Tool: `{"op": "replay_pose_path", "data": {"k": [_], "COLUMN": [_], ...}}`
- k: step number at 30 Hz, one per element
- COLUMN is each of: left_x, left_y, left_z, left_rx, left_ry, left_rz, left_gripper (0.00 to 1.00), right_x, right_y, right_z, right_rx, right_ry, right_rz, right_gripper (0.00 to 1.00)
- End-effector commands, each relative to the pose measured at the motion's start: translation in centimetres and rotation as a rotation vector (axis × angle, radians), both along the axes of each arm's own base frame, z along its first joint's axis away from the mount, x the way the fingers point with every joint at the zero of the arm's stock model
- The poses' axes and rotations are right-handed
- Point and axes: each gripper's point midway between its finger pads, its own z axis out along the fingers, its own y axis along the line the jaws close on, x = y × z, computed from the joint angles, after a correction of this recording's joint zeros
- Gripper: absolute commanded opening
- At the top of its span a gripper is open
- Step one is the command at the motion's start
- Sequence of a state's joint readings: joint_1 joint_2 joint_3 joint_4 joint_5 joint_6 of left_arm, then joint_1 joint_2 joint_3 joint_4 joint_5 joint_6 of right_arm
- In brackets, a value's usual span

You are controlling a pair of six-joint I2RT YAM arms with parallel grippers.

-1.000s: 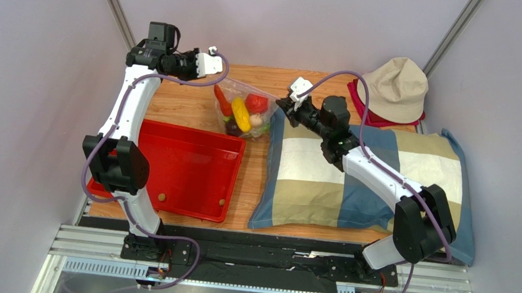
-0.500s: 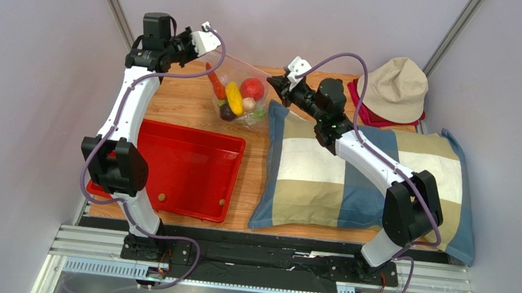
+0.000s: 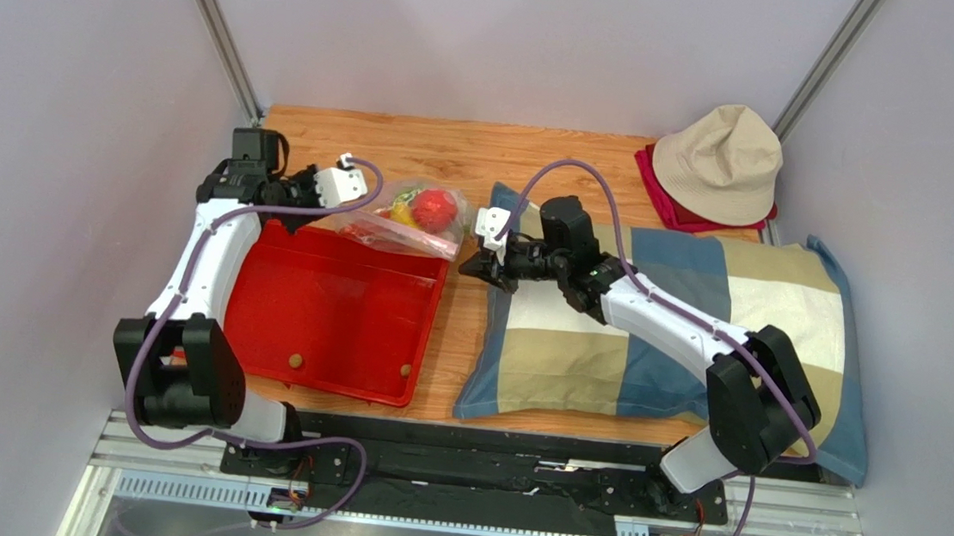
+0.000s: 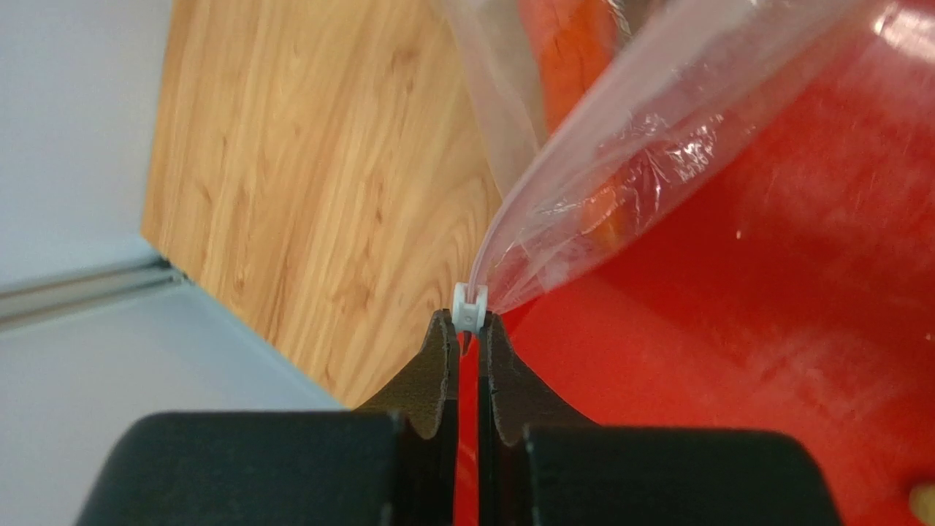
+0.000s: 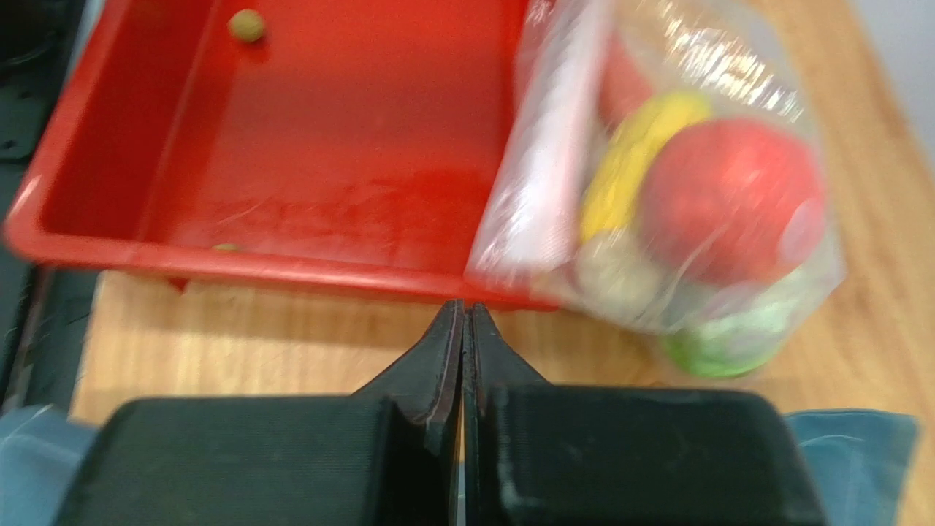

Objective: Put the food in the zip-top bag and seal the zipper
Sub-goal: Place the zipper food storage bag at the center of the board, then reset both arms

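I see clear crinkly zip-top bag (image 3: 419,215) lowered onto red plastic tray (image 3: 336,314) rim | left gripper (image 4: 470,323) pinches its corner; right gripper (image 5: 462,318) pressed together, empty

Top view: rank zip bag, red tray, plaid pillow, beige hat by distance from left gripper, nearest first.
1. Clear plastic zip-top bag, pinched in the left gripper.
2. Red plastic tray, just below, left side.
3. Plaid fabric pillow, right half.
4. Beige bucket hat, far-right corner.

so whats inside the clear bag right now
The zip-top bag holds a red fruit, a yellow piece, a green piece, a pale lump and an orange carrot. Anything beneath or behind those is covered.
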State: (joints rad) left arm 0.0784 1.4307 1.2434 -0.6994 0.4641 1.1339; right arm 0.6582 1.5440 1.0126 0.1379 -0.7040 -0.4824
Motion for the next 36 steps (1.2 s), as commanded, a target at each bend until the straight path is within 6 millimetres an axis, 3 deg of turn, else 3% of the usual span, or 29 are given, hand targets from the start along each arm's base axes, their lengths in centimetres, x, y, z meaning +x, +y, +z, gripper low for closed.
{"op": "replay_pose_path", "data": {"k": [1,2,6,9,10,12,13,15,16,20,21,24,26,27,28,30,32,36], "left_x": [-3.7,-4.2,-6.8,-8.0,-8.3,-9.1,-9.5,-10.2,-10.3,-9.0,-7.5,-3.9,-2.9,-0.9,0.0,1.8,3.6,6.2], "left_y": [2.7,2.7,1.8,0.6,0.3,-0.8,-1.2,-2.4,-2.7,-3.6,-3.4,-2.7,-2.4,-2.3,-2.2,-2.0,-1.4,-2.4], "left_z": [-1.0,-1.4,-2.3,-1.2,-0.6,1.8,2.6,5.3,6.3,12.0,14.1,17.1,17.3,17.9,17.9,17.2,16.5,12.1], "left_rx": [0.113,0.112,0.106,0.061,0.046,-0.009,-0.032,-0.103,-0.129,-0.297,-0.388,-0.533,-0.571,-0.606,-0.618,-0.644,-0.674,-0.623], "left_ry": [0.067,0.081,0.119,0.099,0.089,0.059,0.053,0.022,0.009,-0.056,-0.057,0.013,0.101,0.128,0.146,0.2,0.209,0.291], "left_rz": [-0.02,-0.023,-0.087,-0.118,-0.12,-0.129,-0.132,-0.13,-0.122,0.01,0.121,0.327,0.401,0.443,0.471,0.525,0.611,0.676], "left_gripper": [0.01,0.09,0.29,0.46,0.57,0.74,0.99,0.99,0.99,0.99,0.99,0.99,0.99,0.99,0.99,0.99,0.99,0.99], "right_x": [-2.0,-3.1,-4.3,-4.7,-4.6,-4.6,-4.4,-4.1,-3.6,-1.6,-1.1,1.8,4.6,5.5,7.2,9.5,11.8,13.8], "right_y": [-0.3,-0.3,0.2,0.2,0.2,-0.2,-0.5,-0.8,-1.2,-2.2,-2.4,-3.8,-5.5,-6.1,-7.8,-9.4,-12.2,-16.7], "right_z": [0.0,-1.3,-0.9,0.1,0.6,2.1,2.3,4.6,5.2,9.9,10.8,14.1,14.8,16.2,16.3,16.2,15.2,12.1], "right_rx": [-0.089,-0.129,-0.166,-0.159,-0.156,-0.139,-0.144,-0.104,-0.095,0.006,0.038,0.117,0.153,0.184,0.219,0.254,0.276,0.254], "right_ry": [0.048,0.115,0.113,0.127,0.124,0.104,0.087,0.042,0.036,0.016,0.059,0.088,0.14,0.149,0.223,0.297,0.369,0.412], "right_rz": [0.16,0.202,0.287,0.284,0.272,0.239,0.214,0.163,0.129,-0.015,-0.061,-0.204,-0.309,-0.339,-0.417,-0.5,-0.602,-0.756], "right_gripper": [0.0,0.0,0.06,0.21,0.32,0.44,0.48,0.54,0.62,0.81,0.91,0.95,0.95,0.95,0.95,0.96,0.96,0.98]}}
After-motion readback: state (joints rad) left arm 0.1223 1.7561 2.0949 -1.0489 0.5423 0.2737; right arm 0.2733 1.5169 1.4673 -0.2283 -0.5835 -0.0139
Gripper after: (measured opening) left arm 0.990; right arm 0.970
